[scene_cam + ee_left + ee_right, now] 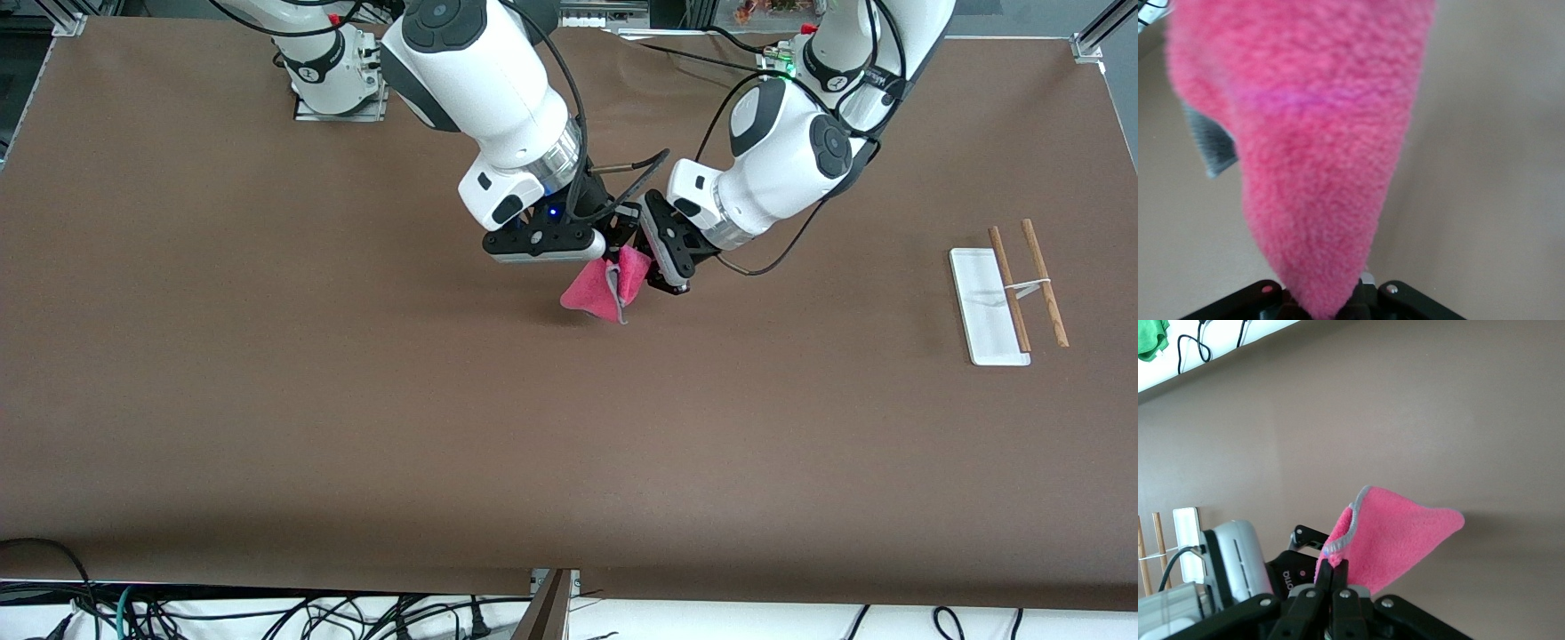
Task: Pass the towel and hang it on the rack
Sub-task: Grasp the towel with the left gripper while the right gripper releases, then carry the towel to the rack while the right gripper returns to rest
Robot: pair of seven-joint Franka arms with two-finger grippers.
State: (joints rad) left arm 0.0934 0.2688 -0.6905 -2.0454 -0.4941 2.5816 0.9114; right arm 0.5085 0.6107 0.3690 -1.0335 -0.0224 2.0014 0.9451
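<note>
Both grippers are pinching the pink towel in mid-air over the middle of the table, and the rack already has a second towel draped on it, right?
Not quite. The rack is bare in the front view. The rest holds: left gripper and right gripper both pinch the towel above mid-table.

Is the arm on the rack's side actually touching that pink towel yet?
Touching. In the left wrist view the towel runs straight down into the left end effector, which is shut on its tip.
</note>
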